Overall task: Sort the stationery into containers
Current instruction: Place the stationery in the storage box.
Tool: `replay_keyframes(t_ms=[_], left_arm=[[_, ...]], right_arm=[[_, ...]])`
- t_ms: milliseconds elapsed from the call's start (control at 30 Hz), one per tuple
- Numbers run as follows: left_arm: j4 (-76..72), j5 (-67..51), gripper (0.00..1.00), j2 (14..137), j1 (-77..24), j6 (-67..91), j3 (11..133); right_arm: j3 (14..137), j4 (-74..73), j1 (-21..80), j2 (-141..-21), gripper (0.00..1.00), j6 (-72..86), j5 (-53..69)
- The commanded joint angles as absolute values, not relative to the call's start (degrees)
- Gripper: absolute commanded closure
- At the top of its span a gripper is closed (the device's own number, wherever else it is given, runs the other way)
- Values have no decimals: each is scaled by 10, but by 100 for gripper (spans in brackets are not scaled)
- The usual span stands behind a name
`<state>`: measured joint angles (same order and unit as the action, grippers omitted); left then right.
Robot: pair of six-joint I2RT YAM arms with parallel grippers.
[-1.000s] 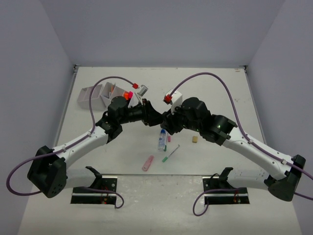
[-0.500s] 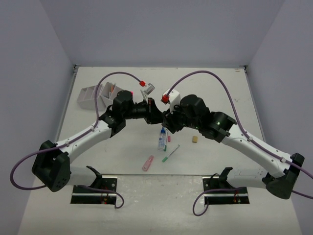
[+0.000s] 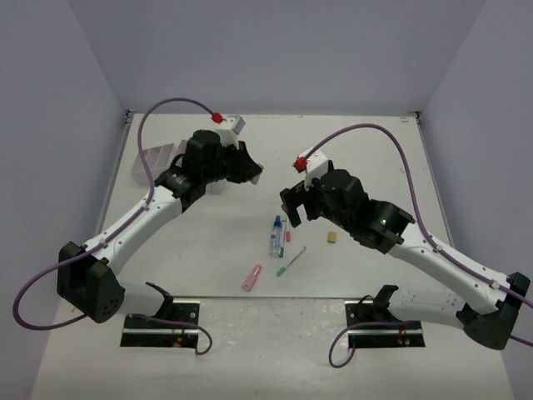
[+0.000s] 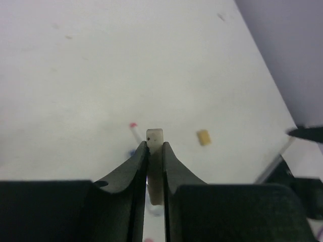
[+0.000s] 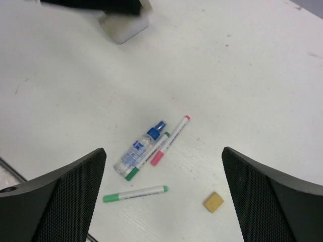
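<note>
Pinching a pale eraser [image 4: 154, 137] between nearly closed jaws, your left gripper [image 4: 154, 146] has its load held upright, the block's top standing proud of the fingertips. Your right gripper [image 5: 162, 151] is spread wide and holds nothing, hanging above the loose items.

I judge you are in the carry step: one eraser is lifted and not yet dropped. The white organiser [image 3: 154, 162] sits at the far left of the table [image 3: 375, 150], partly under the left arm, and the left gripper points away from it. The next move calls for swinging that wrist over a compartment before opening.

The left wrist view best proves the grasp; from above, the eraser just shows at the fingertips. The right wrist view gives the clearest picture of what is left: a blue-capped bottle [image 5: 139, 150] with two thin pens [image 5: 171, 138] just beside it, a green marker [image 5: 135, 193] nearer, and a tan eraser [image 5: 213, 201] apart. Only the top view shows the pink highlighter [image 3: 251, 277] and both arms.
</note>
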<state>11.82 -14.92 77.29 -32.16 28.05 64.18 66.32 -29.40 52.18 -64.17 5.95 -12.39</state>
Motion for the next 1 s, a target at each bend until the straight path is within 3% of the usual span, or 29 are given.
replay_keyframes(t_ms=[0,167,333,500,700,967], left_arm=[[225,-51,100,817,-198,204,733],[197,93,100,849,-123,81,769],[-14,74,100,837,-35,-39,717],[-23,-55,100,899,99,-103,748],[-90,-242,100,901,231,-125,685],[-85,-372,100,970,280,-125,700]], right_arm=[[604,-272,513,-541,1,107,-246],[548,-261,509,-477,1,146,-269],[538,-249,508,-480,1,149,-236],[532,-248,509,-480,1,155,-238],[530,-245,509,-477,1,153,-225],[529,-245,509,-487,1,151,-212]])
